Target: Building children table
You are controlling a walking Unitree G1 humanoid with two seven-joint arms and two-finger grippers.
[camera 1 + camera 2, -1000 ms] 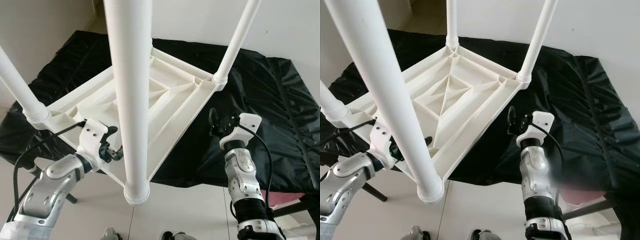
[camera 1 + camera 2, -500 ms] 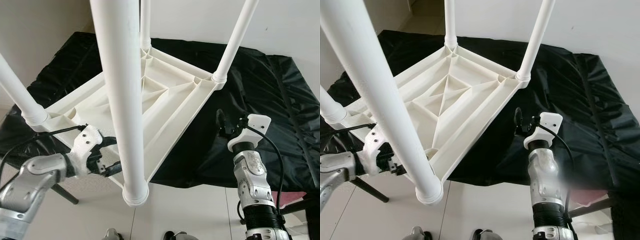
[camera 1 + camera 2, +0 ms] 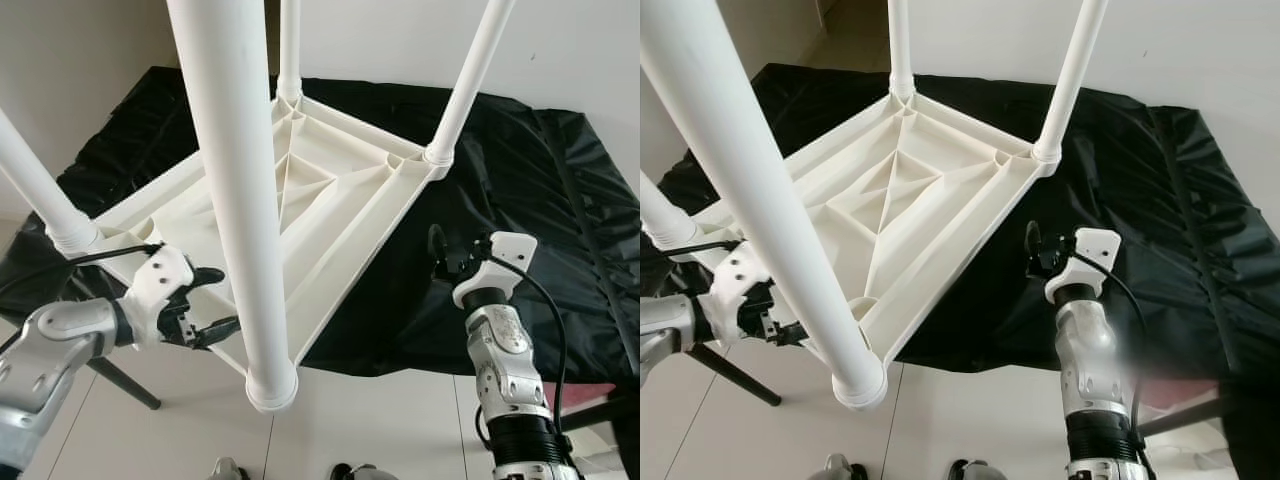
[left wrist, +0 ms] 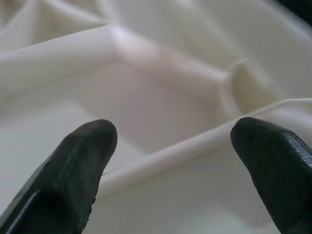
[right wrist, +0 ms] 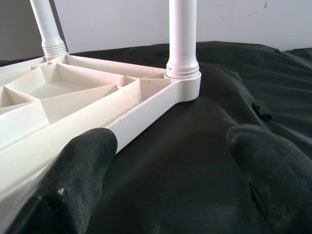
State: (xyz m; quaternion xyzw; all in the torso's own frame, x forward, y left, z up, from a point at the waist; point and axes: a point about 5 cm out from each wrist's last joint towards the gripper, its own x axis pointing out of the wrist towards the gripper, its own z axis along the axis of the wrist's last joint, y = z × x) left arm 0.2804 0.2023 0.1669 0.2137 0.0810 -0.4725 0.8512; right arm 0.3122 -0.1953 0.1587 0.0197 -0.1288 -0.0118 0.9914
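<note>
A white plastic children table (image 3: 330,200) lies upside down on a surface draped in black cloth (image 3: 540,200). Its legs point up, and the nearest leg (image 3: 235,200) rises right before my head. My left gripper (image 3: 213,298) is open at the table's near left edge, just left of that leg's socket. In the left wrist view its fingertips (image 4: 83,161) straddle the white ribs (image 4: 161,58) at very close range. My right gripper (image 3: 440,252) is open and hovers over the cloth beside the table's right edge, short of the right corner leg (image 5: 183,39).
A pale wall stands behind the draped surface. The table's near corner (image 3: 272,385) overhangs the light tiled floor (image 3: 380,420). A dark stand leg (image 3: 125,380) slants down at the left, and something pink (image 3: 590,395) shows at the lower right.
My left arm has shifted slightly and turned, and its gripper now points in at the table's edge from the side. The right gripper has drifted slightly right.
</note>
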